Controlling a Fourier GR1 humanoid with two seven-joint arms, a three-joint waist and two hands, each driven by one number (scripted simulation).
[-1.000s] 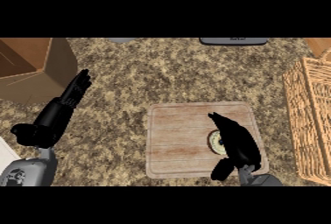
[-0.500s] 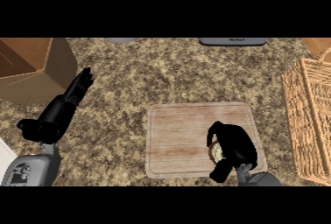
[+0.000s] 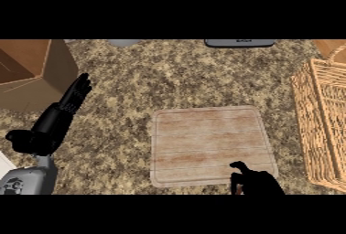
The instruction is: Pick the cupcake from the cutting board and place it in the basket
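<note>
The wooden cutting board (image 3: 206,137) lies in the middle of the speckled counter with nothing showing on its top. My right hand (image 3: 255,181) sits at the board's near right corner, at the view's lower edge, with its fingers curled. A thin reddish sliver of the cupcake (image 3: 235,188) shows at the hand's left side; the rest is hidden inside the hand. The wicker basket (image 3: 323,123) stands at the right edge, apart from the hand. My left hand (image 3: 62,116) rests open at the left, fingers pointing up.
A brown cardboard box (image 3: 30,68) stands at the upper left, close to the left hand's fingertips. A dark grey appliance (image 3: 240,43) and a pale object (image 3: 125,42) sit along the far edge. Another brown corner (image 3: 331,47) shows at the top right.
My right hand closed over the cupcake on the board's right side, then pulled back toward the lower edge; the cupcake no longer shows on the board. The left hand barely moved.
</note>
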